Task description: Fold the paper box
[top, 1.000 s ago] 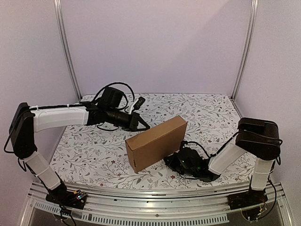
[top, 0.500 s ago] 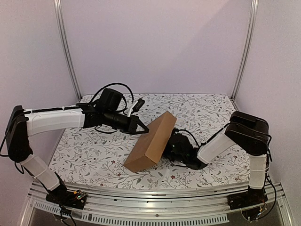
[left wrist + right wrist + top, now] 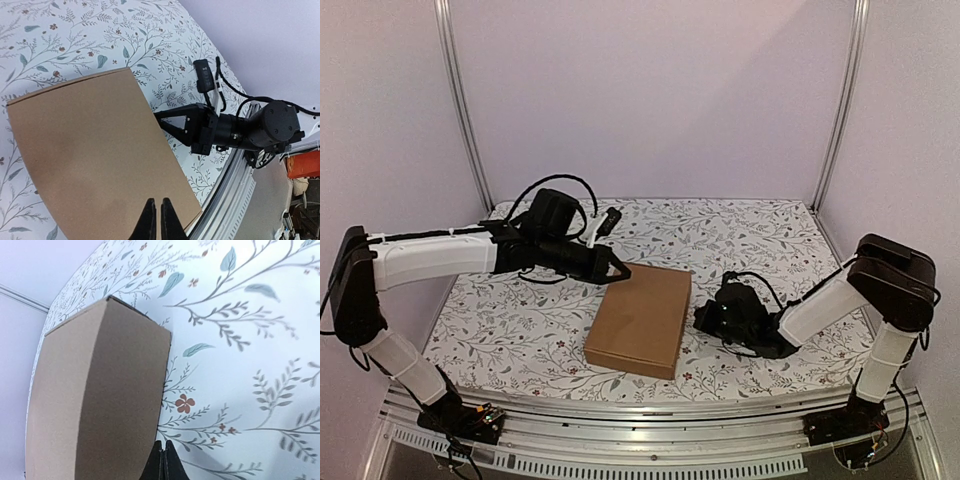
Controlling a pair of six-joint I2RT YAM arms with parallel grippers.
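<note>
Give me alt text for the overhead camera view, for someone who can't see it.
A closed brown paper box lies flat on a floral-patterned table. The left gripper, shut, points at the box's far left corner; the right gripper, shut, sits close beside its right edge.

The folded paper box point(image 3: 640, 320) lies flat on the floral-patterned table point(image 3: 770, 240)

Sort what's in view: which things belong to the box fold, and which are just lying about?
Job:
- paper box, folded shut, lying flat on the table
- left gripper, shut, at the box's far left corner
- right gripper, shut, beside the box's right side

Not the job:
- floral table cover
- metal rail at the near edge
- frame posts
</note>
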